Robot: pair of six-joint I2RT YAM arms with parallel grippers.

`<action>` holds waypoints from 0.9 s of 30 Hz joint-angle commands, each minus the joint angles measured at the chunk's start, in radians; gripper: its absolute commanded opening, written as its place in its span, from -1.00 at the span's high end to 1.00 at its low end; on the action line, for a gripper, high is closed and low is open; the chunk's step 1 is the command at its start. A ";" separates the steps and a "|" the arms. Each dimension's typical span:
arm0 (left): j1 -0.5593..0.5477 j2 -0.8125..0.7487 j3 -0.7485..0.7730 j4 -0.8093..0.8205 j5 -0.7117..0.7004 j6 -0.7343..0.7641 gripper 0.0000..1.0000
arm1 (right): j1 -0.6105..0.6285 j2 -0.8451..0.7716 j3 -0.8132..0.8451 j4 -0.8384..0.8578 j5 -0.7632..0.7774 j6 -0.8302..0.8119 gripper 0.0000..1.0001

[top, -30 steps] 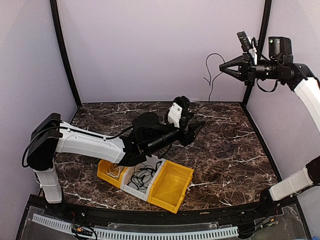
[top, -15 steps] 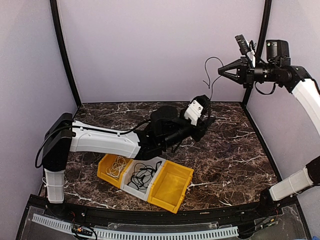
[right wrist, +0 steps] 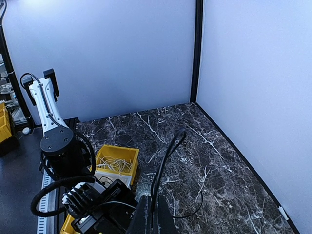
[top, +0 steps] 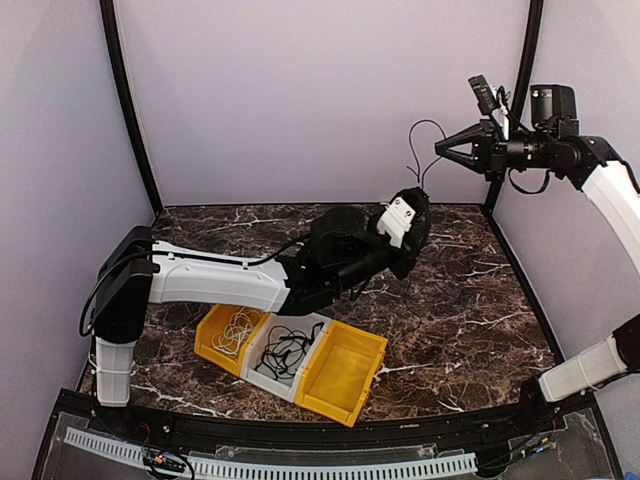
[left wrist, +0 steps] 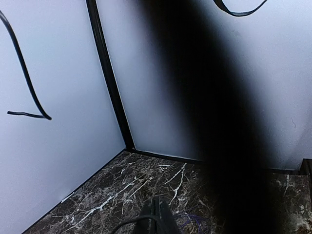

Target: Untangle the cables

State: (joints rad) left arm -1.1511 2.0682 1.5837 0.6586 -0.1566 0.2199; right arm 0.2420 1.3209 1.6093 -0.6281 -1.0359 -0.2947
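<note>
A black cable (top: 421, 150) loops from my right gripper (top: 441, 150), which is held high at the back right and is shut on it. In the right wrist view the cable (right wrist: 168, 158) rises from between the closed fingers of the right gripper (right wrist: 156, 212). My left gripper (top: 420, 205) reaches up just below that hanging cable. In the left wrist view the left gripper (left wrist: 157, 210) has its fingers together, with a thin black cable (left wrist: 129, 223) running into them. More black cable (left wrist: 24, 78) hangs against the wall. Other cables lie in the bins: white ones (top: 235, 330) and black ones (top: 287, 350).
Three joined bins sit near the front: a yellow bin (top: 207, 345), a white bin (top: 262, 375) and a yellow bin (top: 345, 372) with nothing in it. A dark blurred shape (left wrist: 224, 122) blocks the middle of the left wrist view. Walls enclose the marble table (top: 460, 300).
My left arm has stretched further toward the back right and tilted up, and its jaws have closed at the hanging cable. The right gripper has barely moved, still holding the cable.
</note>
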 commanded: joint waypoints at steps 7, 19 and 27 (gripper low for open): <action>0.022 -0.187 -0.155 0.072 -0.078 -0.053 1.00 | -0.004 -0.048 -0.086 0.029 0.038 -0.025 1.00; 0.034 -0.246 -0.256 0.031 0.061 -0.013 0.14 | -0.003 -0.045 -0.082 0.028 0.032 -0.018 1.00; 0.030 -0.183 -0.154 -0.039 0.145 0.061 -0.05 | -0.003 -0.047 -0.077 0.024 0.027 -0.015 1.00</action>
State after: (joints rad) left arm -1.1160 1.8637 1.3602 0.6548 -0.0841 0.2314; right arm 0.2420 1.2964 1.5219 -0.6281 -0.9981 -0.3126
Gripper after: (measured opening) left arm 0.532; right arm 0.014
